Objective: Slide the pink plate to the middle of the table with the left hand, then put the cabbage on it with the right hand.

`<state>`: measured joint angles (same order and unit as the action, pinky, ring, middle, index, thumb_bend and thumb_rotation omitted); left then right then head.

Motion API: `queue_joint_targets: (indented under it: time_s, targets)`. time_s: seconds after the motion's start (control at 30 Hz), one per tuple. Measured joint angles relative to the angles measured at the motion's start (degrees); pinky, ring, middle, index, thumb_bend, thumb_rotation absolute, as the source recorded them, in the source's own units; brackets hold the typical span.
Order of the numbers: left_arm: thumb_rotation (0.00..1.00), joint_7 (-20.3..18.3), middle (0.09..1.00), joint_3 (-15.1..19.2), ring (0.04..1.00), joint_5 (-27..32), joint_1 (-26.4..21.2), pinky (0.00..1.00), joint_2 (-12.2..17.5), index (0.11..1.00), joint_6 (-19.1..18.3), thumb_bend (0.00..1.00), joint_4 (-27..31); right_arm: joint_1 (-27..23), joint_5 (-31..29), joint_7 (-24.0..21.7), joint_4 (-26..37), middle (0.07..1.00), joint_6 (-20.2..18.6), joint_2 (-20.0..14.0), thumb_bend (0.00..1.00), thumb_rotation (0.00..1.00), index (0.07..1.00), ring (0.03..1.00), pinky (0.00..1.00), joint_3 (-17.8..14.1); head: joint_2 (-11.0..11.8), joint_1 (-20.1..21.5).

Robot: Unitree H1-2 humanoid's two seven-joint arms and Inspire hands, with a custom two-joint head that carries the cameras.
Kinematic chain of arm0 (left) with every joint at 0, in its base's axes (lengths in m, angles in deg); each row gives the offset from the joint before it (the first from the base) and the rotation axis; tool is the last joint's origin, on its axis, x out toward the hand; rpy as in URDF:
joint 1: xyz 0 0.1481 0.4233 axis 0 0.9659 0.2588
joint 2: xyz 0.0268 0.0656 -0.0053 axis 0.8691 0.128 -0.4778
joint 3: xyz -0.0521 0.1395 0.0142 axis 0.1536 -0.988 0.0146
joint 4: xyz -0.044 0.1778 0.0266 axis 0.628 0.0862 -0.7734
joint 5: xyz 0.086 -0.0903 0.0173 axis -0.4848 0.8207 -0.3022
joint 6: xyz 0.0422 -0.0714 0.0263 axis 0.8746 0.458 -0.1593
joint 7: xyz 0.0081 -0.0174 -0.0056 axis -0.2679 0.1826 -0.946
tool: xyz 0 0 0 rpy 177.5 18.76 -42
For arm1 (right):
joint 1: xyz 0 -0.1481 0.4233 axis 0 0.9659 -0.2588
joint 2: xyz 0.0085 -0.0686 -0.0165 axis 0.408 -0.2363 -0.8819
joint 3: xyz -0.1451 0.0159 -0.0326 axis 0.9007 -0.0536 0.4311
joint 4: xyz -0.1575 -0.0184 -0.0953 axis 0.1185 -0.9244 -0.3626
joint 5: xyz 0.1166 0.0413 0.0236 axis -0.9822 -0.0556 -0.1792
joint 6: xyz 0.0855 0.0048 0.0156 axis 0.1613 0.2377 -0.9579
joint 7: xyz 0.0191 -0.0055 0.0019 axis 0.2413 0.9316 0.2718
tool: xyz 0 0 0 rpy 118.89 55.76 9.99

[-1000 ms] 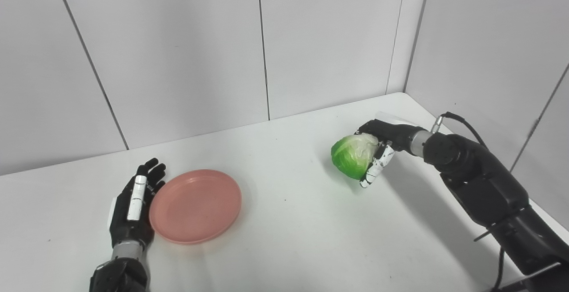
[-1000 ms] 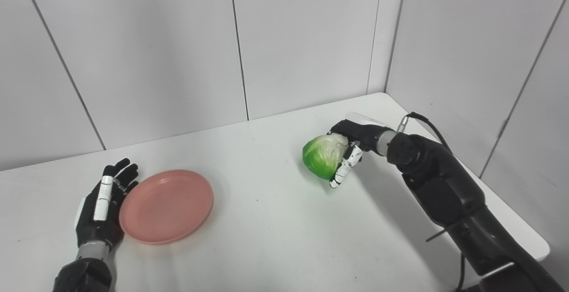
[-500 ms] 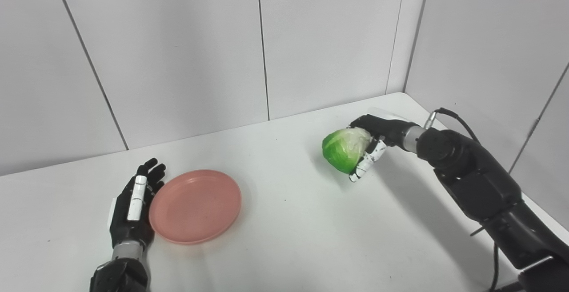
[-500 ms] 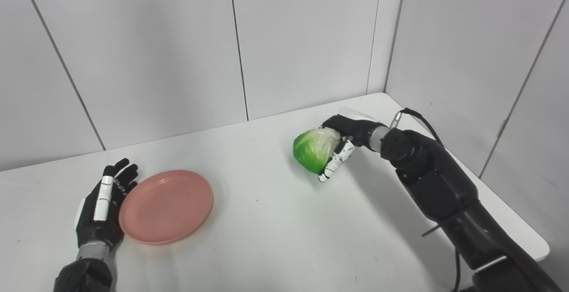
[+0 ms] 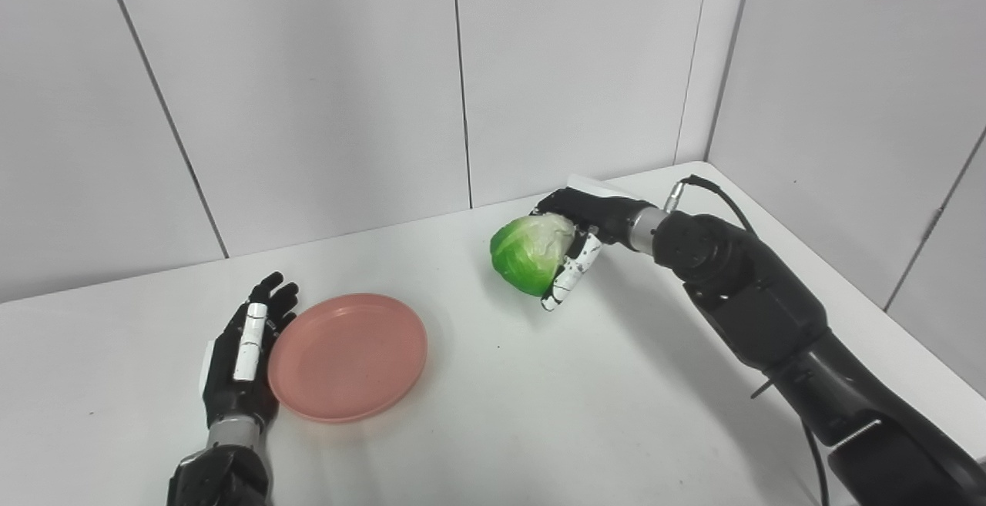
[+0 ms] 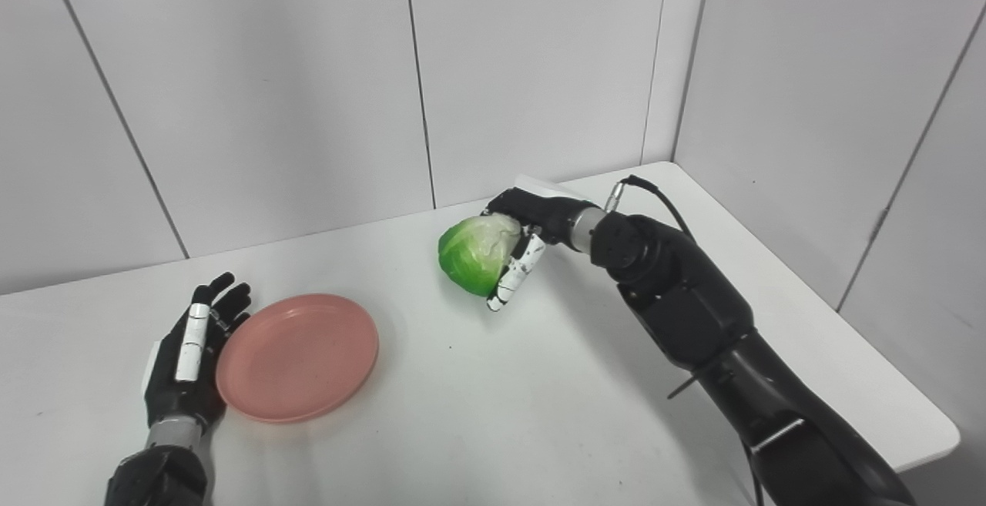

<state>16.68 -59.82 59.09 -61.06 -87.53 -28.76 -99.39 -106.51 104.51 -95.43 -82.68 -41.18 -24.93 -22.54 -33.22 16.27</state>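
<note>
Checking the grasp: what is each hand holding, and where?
Right hand grips the cabbage around its right side. Left hand holds nothing, open beside the pink plate.

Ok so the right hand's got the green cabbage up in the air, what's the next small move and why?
Probably carry the round green cabbage further left and toward the robot until it hangs over the flat pink plastic plate, then lower it. The right hand grips it above the white table, well short of the plate, which lies empty beside the open left hand.
</note>
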Motion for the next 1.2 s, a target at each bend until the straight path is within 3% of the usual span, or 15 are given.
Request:
queue_joint_targets:
  time_s: [0.53, 0.7, 0.93, 1.2]
  targets:
    - [0.71, 2.3, 0.776, -0.4, 0.848, -2.3, -0.3, 0.85, -1.8, 0.728, 1.5, 0.79, -0.9, -2.9, 0.5, 0.0, -2.8, 0.581, 2.1, 2.7, 0.99, 0.15, 0.595, 0.483, 0.37, 4.5, -0.8, -9.0]
    - [0.73, 3.0, 0.775, -0.9, 0.839, -3.4, -0.9, 0.82, -3.1, 0.739, 2.5, 0.78, -2.1, -4.4, 0.5, 0.0, -3.7, 0.587, 3.5, 3.6, 1.00, 0.16, 0.596, 0.515, 0.42, 5.1, -0.9, -11.0]
    - [0.74, 4.2, 0.781, -1.3, 0.839, -4.6, -1.5, 0.82, -3.9, 0.735, 4.8, 0.74, -4.1, -6.5, 0.4, 0.0, -6.8, 0.571, 5.7, 5.6, 0.97, 0.15, 0.608, 0.449, 0.31, 5.7, -0.6, -14.8]
    - [0.76, 4.7, 0.782, -1.7, 0.838, -5.4, -1.5, 0.82, -4.2, 0.737, 5.3, 0.75, -4.1, -8.0, 0.6, 0.0, -8.8, 0.563, 8.2, 8.0, 0.97, 0.14, 0.609, 0.421, 0.29, 6.6, -0.7, -16.4]
